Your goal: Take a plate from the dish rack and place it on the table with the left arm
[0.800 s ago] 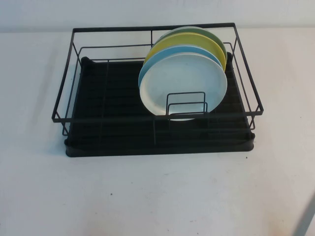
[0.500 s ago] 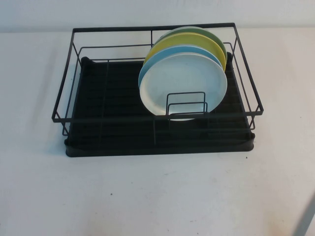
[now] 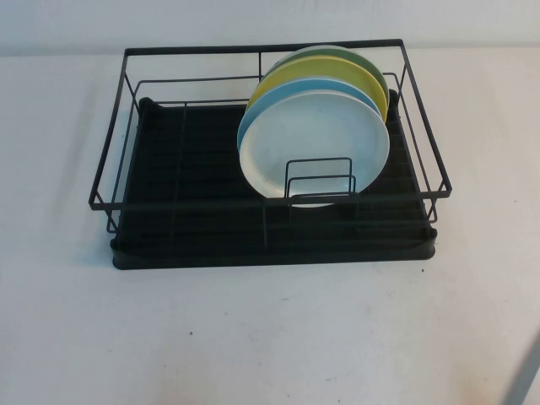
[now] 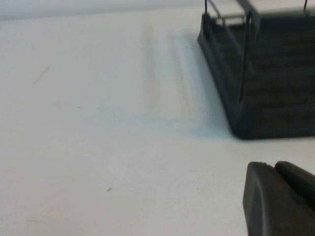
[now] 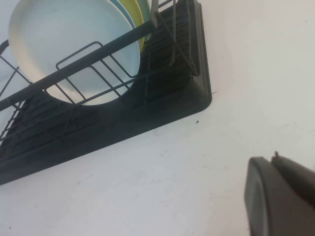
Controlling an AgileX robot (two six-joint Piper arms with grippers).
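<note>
The white plate [image 3: 316, 148] stands upright at the front of a row of plates in the right half of the black dish rack [image 3: 186, 228]. It also shows in the right wrist view [image 5: 69, 44]. My left gripper [image 4: 273, 167] is shut and empty, low over the white table [image 3: 253, 337], off a corner of the rack [image 4: 266, 88]. My right gripper [image 5: 273, 160] is shut and empty, over the table off another corner of the rack [image 5: 162, 98]. Neither gripper shows in the high view.
Behind the white plate stand a light blue plate [image 3: 253, 114], a yellow plate [image 3: 287, 78] and a green plate [image 3: 337, 52]. The rack's left half holds no dishes. A grey sliver of an arm [image 3: 525, 380] shows at the lower right edge.
</note>
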